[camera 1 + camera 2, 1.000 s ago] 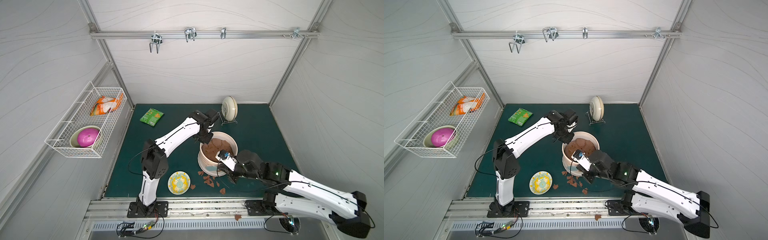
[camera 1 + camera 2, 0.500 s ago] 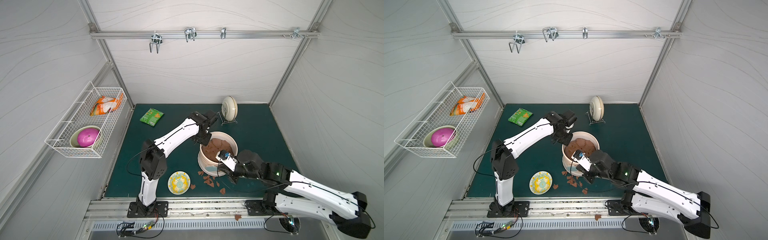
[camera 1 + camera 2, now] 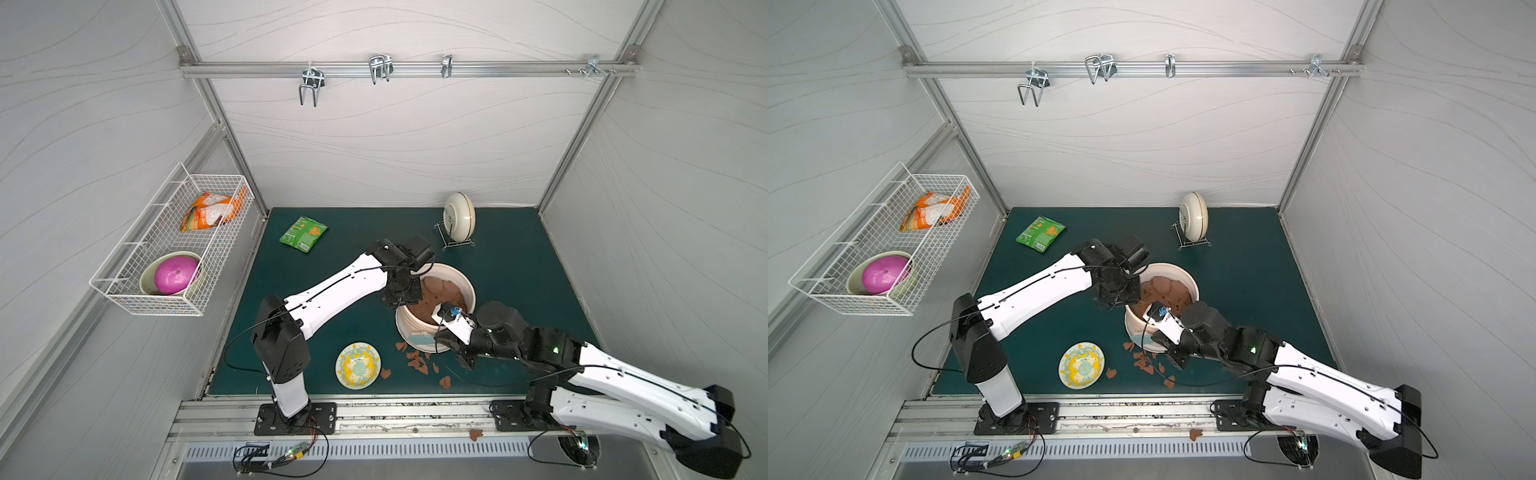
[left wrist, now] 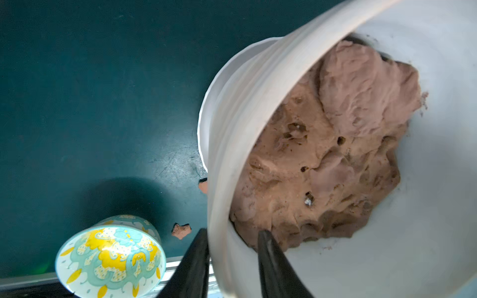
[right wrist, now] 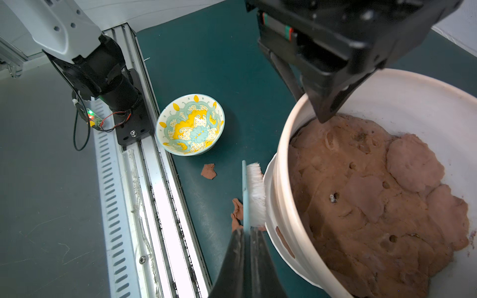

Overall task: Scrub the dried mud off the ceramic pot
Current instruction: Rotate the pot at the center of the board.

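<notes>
Left claw (image 4: pixel 232 231) astride ceramic pot (image 3: pixel 468 281) rim, one finger inside, one outside; clamped or slack, cannot tell; right claw (image 5: pixel 249 232) clamped on brush (image 5: pixel 255 191), bristles just off pot's outer wall; pot upright near middle of surface (image 3: pixel 519 270); dried mud (image 3: pixel 417 360) flakes scattered beside its base, one smear on base rim.

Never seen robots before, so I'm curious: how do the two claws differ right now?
The left gripper straddles the rim of the ceramic pot, one finger inside, one outside; the right gripper is shut on a brush held just off its outer wall. The left jaws stand apart; the right's are pinched together. Both have black fingers.
</notes>
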Tool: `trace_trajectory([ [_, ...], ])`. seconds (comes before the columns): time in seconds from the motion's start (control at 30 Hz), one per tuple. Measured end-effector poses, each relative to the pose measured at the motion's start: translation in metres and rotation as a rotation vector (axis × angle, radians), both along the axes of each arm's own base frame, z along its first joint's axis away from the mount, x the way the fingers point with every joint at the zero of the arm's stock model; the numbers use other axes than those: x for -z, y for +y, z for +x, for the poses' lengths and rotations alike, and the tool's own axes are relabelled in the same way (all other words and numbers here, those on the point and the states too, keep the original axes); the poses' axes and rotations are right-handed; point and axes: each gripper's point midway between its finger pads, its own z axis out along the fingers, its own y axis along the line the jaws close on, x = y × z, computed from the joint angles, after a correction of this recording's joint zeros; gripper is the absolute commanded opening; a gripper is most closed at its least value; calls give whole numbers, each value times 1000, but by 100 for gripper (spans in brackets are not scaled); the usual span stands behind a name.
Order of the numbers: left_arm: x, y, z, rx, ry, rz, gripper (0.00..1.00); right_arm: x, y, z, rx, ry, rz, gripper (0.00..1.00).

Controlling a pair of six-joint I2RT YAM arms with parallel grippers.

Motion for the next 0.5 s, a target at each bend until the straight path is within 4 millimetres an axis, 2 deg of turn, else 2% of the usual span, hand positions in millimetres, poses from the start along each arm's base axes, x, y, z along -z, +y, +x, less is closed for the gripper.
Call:
trace_trajectory([
  [0.2,5,1,-3,-57,24,0,21,0,1,-3,-12,8,5,0],
  [0.5,7,3,0,-98,30,16,8,8,8,-20,-52,-40,-51,0],
])
